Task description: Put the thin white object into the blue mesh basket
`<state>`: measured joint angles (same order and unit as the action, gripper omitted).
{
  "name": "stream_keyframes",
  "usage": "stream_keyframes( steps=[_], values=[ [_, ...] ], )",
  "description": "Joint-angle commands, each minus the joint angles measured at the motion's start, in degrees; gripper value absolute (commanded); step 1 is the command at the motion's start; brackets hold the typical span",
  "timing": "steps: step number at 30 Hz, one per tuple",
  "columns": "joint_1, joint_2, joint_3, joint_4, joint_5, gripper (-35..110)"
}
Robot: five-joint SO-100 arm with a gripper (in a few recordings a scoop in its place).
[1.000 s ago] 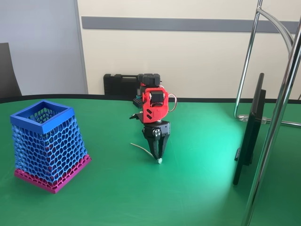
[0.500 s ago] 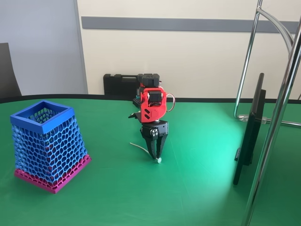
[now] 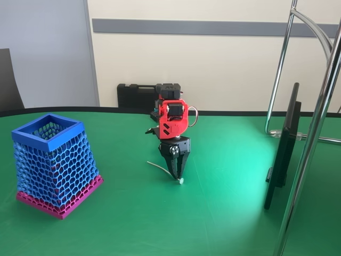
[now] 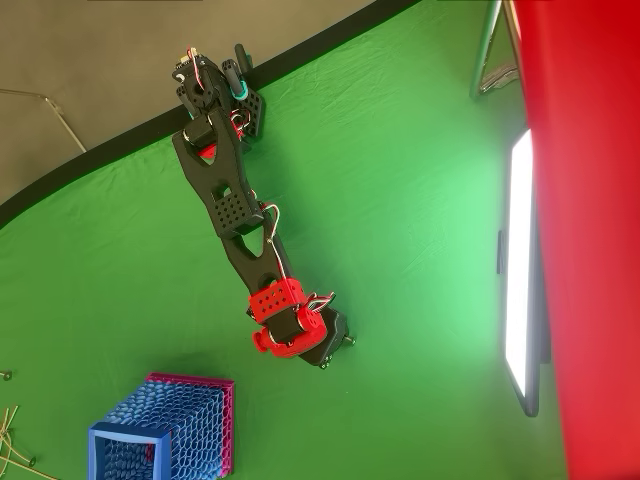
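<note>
— On the green table, what do we see?
— We see the end effector pointing down, its tips nearly together around the thin white object, which lies flat.
— And the blue mesh basket?
— We see it standing well apart, to the left in the fixed view.

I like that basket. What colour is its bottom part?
Magenta-pink, under the blue mesh basket's honeycomb walls; the fixed view shows it best.
</note>
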<state>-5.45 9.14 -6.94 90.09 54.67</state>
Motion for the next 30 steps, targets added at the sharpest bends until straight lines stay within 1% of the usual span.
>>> stream_keyframes(
  steps=[1, 26, 27, 30],
  values=[
    [0.4, 0.5, -2.2, 0.4, 0.3, 5],
    [-0.2, 3.2, 1.1, -0.2, -2.1, 0],
    [-0.2, 3.2, 1.1, -0.2, -2.1, 1],
    [-0.2, 2.4, 0.1, -0.2, -2.5, 8]
  ],
)
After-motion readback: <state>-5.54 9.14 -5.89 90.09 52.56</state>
